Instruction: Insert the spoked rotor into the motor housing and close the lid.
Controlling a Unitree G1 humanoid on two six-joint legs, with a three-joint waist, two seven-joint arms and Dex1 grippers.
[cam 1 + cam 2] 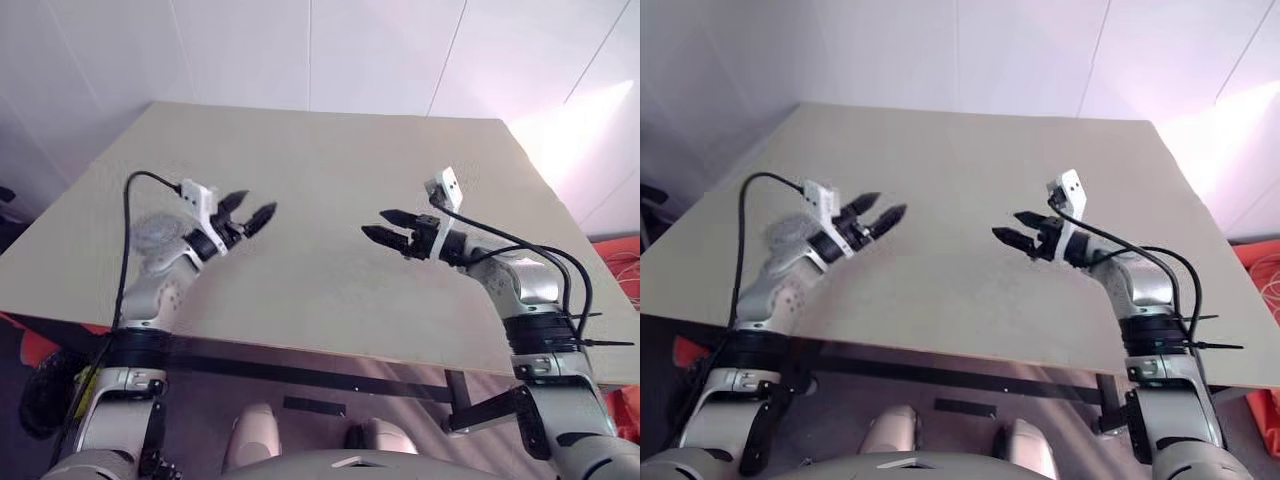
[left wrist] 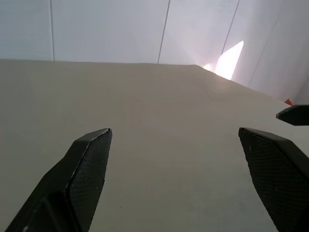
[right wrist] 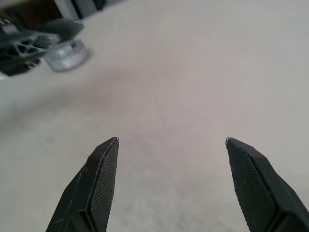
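Tabletop of pale beige board [image 1: 330, 210] carries the round grey motor housing [image 3: 65, 55], lid closed, behind the left gripper [image 1: 246, 215]. Right gripper [image 1: 388, 226] faces it. Both jaws open, empty. Housing probably rigid, smooth: grip across rim.

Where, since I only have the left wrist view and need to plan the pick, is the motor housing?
Observer: A blurred grey puck, likely the motor housing, lies on the table close beside the left arm, behind the left gripper.
Operator: Where's the right gripper? I see just one dark tip.
Observer: The right gripper hangs over the table's right half, pointing towards the left one, jaws open with nothing between them.
Operator: Is the housing's lid shut?
Observer: Too blurred to tell. The right wrist view shows it as a plain round grey puck.
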